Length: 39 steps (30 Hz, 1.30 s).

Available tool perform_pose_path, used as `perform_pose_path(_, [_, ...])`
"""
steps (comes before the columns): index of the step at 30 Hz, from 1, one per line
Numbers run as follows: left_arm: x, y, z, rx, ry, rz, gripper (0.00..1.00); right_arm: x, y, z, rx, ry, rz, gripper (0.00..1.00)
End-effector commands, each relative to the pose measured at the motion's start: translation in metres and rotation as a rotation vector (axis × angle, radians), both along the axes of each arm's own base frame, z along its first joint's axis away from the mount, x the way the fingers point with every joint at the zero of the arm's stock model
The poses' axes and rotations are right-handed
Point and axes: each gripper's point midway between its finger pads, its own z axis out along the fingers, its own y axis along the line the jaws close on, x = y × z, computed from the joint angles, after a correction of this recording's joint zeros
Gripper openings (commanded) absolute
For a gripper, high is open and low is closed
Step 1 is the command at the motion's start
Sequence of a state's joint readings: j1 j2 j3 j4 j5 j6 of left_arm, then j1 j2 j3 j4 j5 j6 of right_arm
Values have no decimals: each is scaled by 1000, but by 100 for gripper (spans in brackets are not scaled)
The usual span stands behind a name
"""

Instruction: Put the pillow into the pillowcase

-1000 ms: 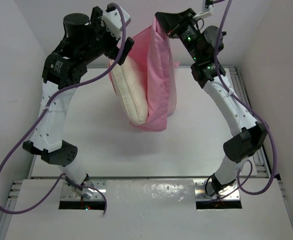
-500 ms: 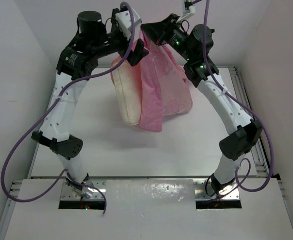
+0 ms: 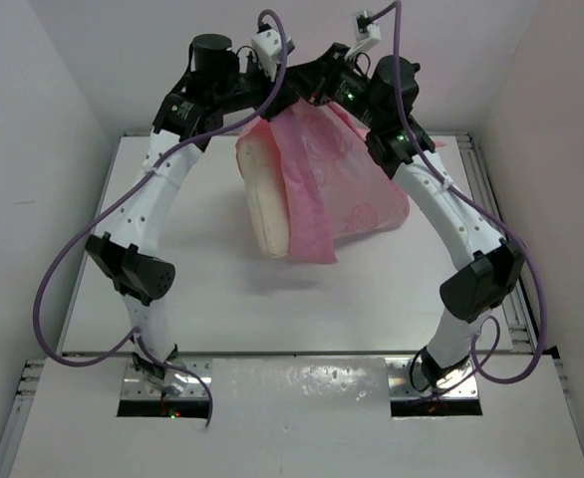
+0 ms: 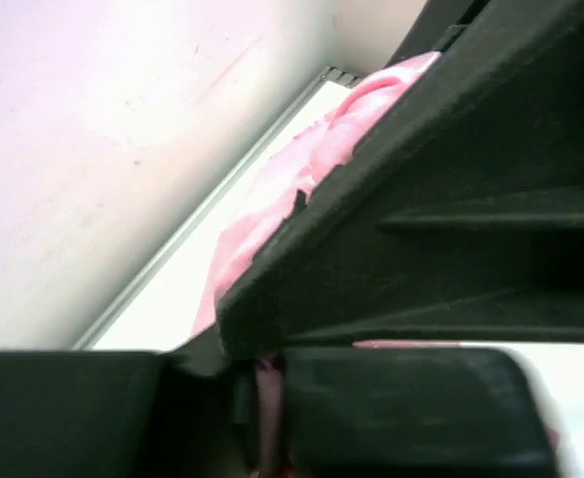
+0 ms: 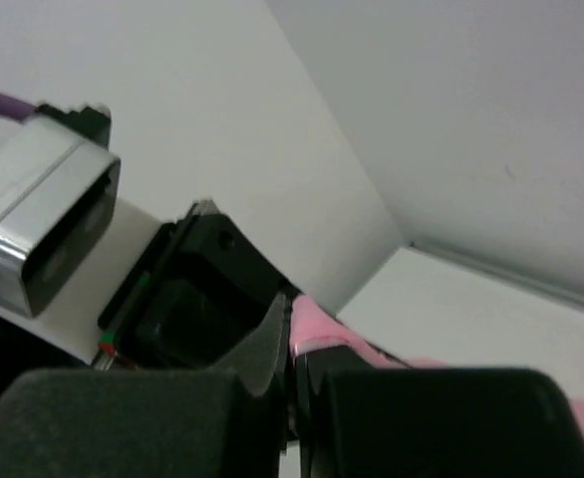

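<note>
While both arms reach high over the bench (image 3: 172, 289), the overhead view gives me the whole picture: the pillowcase (image 3: 347, 189) dangles from its top edge, where the left tool (image 3: 280, 100) and right tool (image 3: 317, 88) meet almost nose to nose. The pillow (image 3: 264, 204) sits partly inside it, one cream flank bare on the left, and the bundle hangs clear of the bench as far as I can judge. That satin looks slippery and limp, so I reckon the hem of the opening is the place to pinch. The pillow reads plump, soft and light, yet bulky enough to drag the cloth down. Over to the left wrist: this tool is pinched nearly shut with a sliver of pink cloth in the slit between its pads, which the overhead can't show me because the arms hide it. Right wrist now: that tool is clamped tight, pink fabric bunched at its tips, the left tool's dark body close opposite. Neither wrist view shows the pillow.
</note>
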<state>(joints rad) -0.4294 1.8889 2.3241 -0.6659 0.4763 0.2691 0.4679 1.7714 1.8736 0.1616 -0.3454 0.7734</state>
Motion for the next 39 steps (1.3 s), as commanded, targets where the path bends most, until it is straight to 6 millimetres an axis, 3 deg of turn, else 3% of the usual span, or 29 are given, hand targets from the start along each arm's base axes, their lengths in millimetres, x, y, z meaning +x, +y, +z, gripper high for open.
perform_pose_path(1, [-18, -15, 13, -49, -20, -64, 0, -34, -13, 68, 92, -178, 11, 0])
perform_pose_path(3, [-24, -11, 17, -73, 11, -41, 0, -24, -19, 65, 88, -162, -10, 4])
perform_pose_path(4, [-24, -8, 20, -87, 20, -17, 0, -19, -22, 60, 79, -141, -22, 18])
perform_pose_path(5, [-18, -1, 21, -99, 29, 47, 0, -14, -26, 56, 66, -134, -35, 39])
perform_pose_path(6, [-18, 7, 29, -140, 51, 103, 0, -6, -33, 56, 51, -132, -56, 74])
perform_pose_path(8, [-6, 29, 35, -166, 56, 248, 0, 4, -41, 36, -46, -91, -89, 99])
perform_pose_path(9, [-3, 41, 39, -185, 61, 313, 0, 8, -50, 36, -84, -91, -116, 99])
perform_pose_path(12, [6, 79, 51, -188, 16, 492, 0, 17, -83, -17, -265, 17, -218, 99])
perform_pose_path(14, [9, 100, 56, -186, -4, 596, 0, -1, -105, -23, -324, 7, -264, 99])
perform_pose_path(15, [9, 106, 58, -185, -9, 619, 0, -4, -111, -57, -373, 54, -263, 99])
perform_pose_path(16, [9, 109, 60, -186, -12, 631, 0, -22, -119, -48, -404, -9, -269, 99])
perform_pose_path(17, [9, 113, 59, -182, -10, 645, 0, -31, -119, -58, -438, -19, -252, 71])
perform_pose_path(19, [8, 115, 63, -188, -18, 648, 0, -57, -107, -110, -551, 6, -119, 20])
perform_pose_path(20, [7, 114, 63, -186, -15, 646, 0, -73, -106, -118, -572, 0, -85, 16])
perform_pose_path(21, [7, 114, 65, -189, -18, 644, 0, -93, -94, -163, -626, 46, 20, 25])
perform_pose_path(22, [7, 115, 65, -189, -19, 647, 0, -107, -87, -181, -638, 66, 73, 39])
perform_pose_path(23, [9, 115, 64, -188, -18, 652, 0, -133, -77, -219, -667, 113, 150, 67])
perform_pose_path(25, [9, 117, 67, -192, -24, 665, 0, -152, -66, -249, -689, 133, 177, 90])
perform_pose_path(26, [9, 117, 66, -189, -23, 667, 0, -173, -59, -284, -718, 176, 206, 99])
perform_pose_path(27, [9, 117, 66, -187, -24, 665, 0, -168, -54, -287, -692, 156, 153, 99])
perform_pose_path(30, [10, 118, 68, -192, -27, 670, 0, -178, -35, -323, -716, 169, 161, 99])
perform_pose_path(32, [10, 118, 69, -192, -32, 669, 0, -167, -29, -340, -722, 202, 109, 99])
perform_pose_path(39, [8, 120, 71, -190, -37, 670, 0, -145, 1, -369, -646, 278, 150, 99])
